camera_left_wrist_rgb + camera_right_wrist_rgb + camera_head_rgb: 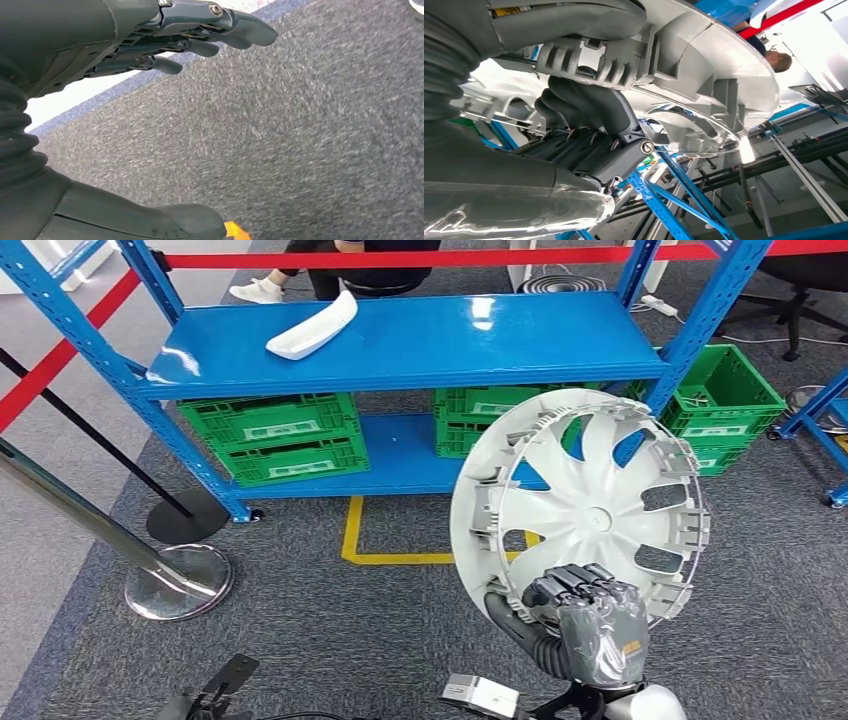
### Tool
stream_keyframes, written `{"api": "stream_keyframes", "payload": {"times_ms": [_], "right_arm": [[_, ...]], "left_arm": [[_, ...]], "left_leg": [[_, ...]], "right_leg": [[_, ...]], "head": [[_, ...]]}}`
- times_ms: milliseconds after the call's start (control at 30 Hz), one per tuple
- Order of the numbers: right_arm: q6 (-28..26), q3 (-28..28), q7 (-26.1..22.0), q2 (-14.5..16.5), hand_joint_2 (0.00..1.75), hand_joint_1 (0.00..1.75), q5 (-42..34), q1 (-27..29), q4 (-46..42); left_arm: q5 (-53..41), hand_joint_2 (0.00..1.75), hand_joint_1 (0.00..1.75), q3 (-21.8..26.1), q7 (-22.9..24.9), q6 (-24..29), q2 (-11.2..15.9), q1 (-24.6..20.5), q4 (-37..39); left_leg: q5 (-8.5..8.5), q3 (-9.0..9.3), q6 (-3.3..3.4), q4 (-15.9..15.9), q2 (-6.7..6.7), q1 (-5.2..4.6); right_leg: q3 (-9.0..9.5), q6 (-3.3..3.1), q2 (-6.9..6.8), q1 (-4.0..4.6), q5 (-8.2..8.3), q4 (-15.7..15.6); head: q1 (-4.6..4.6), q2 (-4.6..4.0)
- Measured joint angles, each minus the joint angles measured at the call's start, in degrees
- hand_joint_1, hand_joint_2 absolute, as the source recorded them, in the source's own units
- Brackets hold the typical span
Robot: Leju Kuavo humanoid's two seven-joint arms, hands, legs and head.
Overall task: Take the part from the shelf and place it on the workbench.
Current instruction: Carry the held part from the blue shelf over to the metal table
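Observation:
A silver wheel cover point(585, 502) is held up in front of the blue shelf point(420, 340), its ribbed inner side facing me. My right hand point(590, 625) grips its lower rim, fingers curled over the edge. In the right wrist view the same hand point(589, 125) clamps the rim of the wheel cover point(704, 65). My left hand point(165, 45) hangs over grey carpet, fingers apart and holding nothing. A white curved part point(315, 328) lies on the top shelf board.
Green crates point(275, 435) sit on the lower shelf board and another green crate point(715, 400) stands to the right. A chrome stanchion base point(180, 580) with red barrier tape stands at left. A person sits behind the shelf point(350, 265). A yellow floor marking point(400, 540) lies below.

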Motion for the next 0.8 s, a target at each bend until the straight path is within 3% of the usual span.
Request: {"api": "stream_keyframes", "payload": {"times_ms": [33, 67, 133, 200, 233, 333, 400, 467, 533, 567, 600, 667, 733, 800], "right_arm": [[0.00, -0.11, -0.03, -0.01, 1.75, 1.75, -0.08, 0.14, -0.03], [0.00, -0.21, -0.04, -0.01, 1.75, 1.75, -0.22, 0.25, -0.04], [0.00, -0.44, -0.04, -0.01, 1.75, 1.75, -0.49, 0.39, -0.08], [0.00, -0.62, -0.03, -0.01, 1.75, 1.75, -0.56, 0.44, -0.20], [-0.01, -0.68, -0.04, -0.01, 1.75, 1.75, -0.56, 0.46, -0.28], [-0.03, -0.81, -0.28, -0.01, 1.75, 1.75, -0.58, 0.53, -0.52], [-0.04, -0.97, -0.56, -0.01, 1.75, 1.75, -0.68, 0.59, -0.77], [-0.04, -1.26, -0.84, -0.01, 1.75, 1.75, -0.81, 0.69, -0.93], [-0.04, -1.71, -1.14, -0.01, 1.75, 1.75, -0.92, 0.91, -0.98], [-0.04, -1.95, -1.26, -0.01, 1.75, 1.75, -0.99, 1.04, -1.01], [-0.04, -2.19, -1.35, -0.01, 1.75, 1.75, -1.10, 1.17, -1.07], [-0.04, -2.55, -1.46, -0.01, 1.75, 1.75, -1.47, 1.31, -1.32], [-0.05, -2.78, -1.57, -0.02, 1.75, 1.75, -1.68, 1.39, -1.58], [-0.07, -3.06, -1.67, -0.04, 1.75, 1.75, -1.67, 1.60, -1.75]], "left_arm": [[0.00, 1.75, 0.00, 0.01, -0.01, 0.00, -0.02, 0.04, 0.00], [0.00, 1.75, 0.00, 0.01, 0.00, 0.00, -0.02, 0.07, 0.00], [0.00, 1.75, 0.00, 0.02, 0.00, 0.00, -0.01, 0.05, 0.00], [0.00, 1.75, 0.00, 0.02, -0.01, 0.00, -0.02, -0.05, 0.00], [0.00, 1.75, 0.00, 0.02, -0.01, 0.01, -0.04, -0.08, 0.00], [0.01, 1.75, 0.00, 0.03, -0.02, 0.05, -0.13, 0.01, 0.00], [0.02, 1.75, 0.00, 0.04, -0.02, 0.10, -0.13, 0.01, 0.00], [0.06, 1.75, 0.00, 0.04, -0.02, 0.13, -0.12, 0.03, 0.00], [0.12, 1.75, 0.00, 0.05, -0.02, 0.13, -0.11, 0.08, 0.00], [0.14, 1.75, 0.00, 0.05, -0.02, 0.13, -0.09, 0.08, 0.00], [0.15, 1.75, 0.00, 0.06, -0.02, 0.13, -0.10, 0.08, 0.00], [0.15, 1.75, 0.00, 0.07, -0.02, 0.13, -0.13, 0.08, 0.00], [0.15, 1.75, 0.00, 0.07, -0.02, 0.13, -0.14, 0.08, 0.00], [0.15, 1.75, 0.00, 0.07, -0.02, 0.13, -0.12, 0.08, 0.00]], "left_leg": [[-0.03, -0.36, 0.09, 1.26, 0.00, -0.03], [0.97, 0.37, 0.25, 0.29, 0.00, -0.06], [4.52, 4.32, 0.72, -6.77, 0.00, -0.16], [6.46, 7.68, 1.10, -13.50, -0.03, -0.29], [6.62, 8.26, 1.25, -14.97, -0.06, -0.36], [6.88, 8.02, 2.07, -15.45, -0.08, -0.35], [7.23, 7.97, 2.76, -15.72, -0.04, -0.15], [7.32, 7.85, 3.03, -15.69, 0.02, -0.19], [7.36, 7.77, 3.10, -15.66, 0.09, -0.23], [7.37, 7.77, 3.10, -15.64, 0.10, -0.23], [7.37, 7.81, 3.09, -15.63, 0.09, -0.22], [7.34, 7.84, 2.86, -15.52, 0.07, -0.34], [7.47, 7.58, 2.27, -15.35, 0.07, -0.56], [7.73, 7.33, 1.65, -15.34, 0.09, -0.59]], "right_leg": [[-0.10, -0.05, 0.00, 0.09, 0.08, 0.01], [-0.14, -0.04, 0.03, 0.15, 0.15, 0.01], [-0.13, 0.16, 0.08, 0.21, 0.30, 0.03], [-0.43, 0.59, 0.13, 0.46, 0.42, 0.27], [-0.63, 0.87, 0.14, 0.56, 0.53, 0.33], [-1.15, 1.81, 0.10, 0.47, 0.52, 0.47], [-2.72, 2.47, 0.00, 0.34, -1.79, 3.76], [-5.90, 2.98, -0.08, 0.24, -5.63, 11.10], [-8.05, 3.24, -0.08, 0.21, -7.32, 16.35], [-7.61, 3.25, -0.09, 0.20, -6.58, 15.86], [-6.10, 3.18, -0.12, 0.20, -4.97, 13.23], [-1.66, 2.94, -0.32, 0.26, -1.69, 5.15], [0.69, 2.45, -0.40, 0.39, -0.67, 0.70], [0.66, 1.76, -0.24, 0.50, -0.66, 0.33]], "head": [[0.01, 0.00], [0.00, 0.00], [-0.01, 0.00], [0.05, 0.00], [0.06, 0.00], [0.08, 0.00], [0.37, 0.00], [0.66, 0.00], [0.67, 0.00], [0.67, 0.00], [0.67, 0.00], [0.69, 0.00], [0.62, 0.00], [0.56, 0.00]]}}
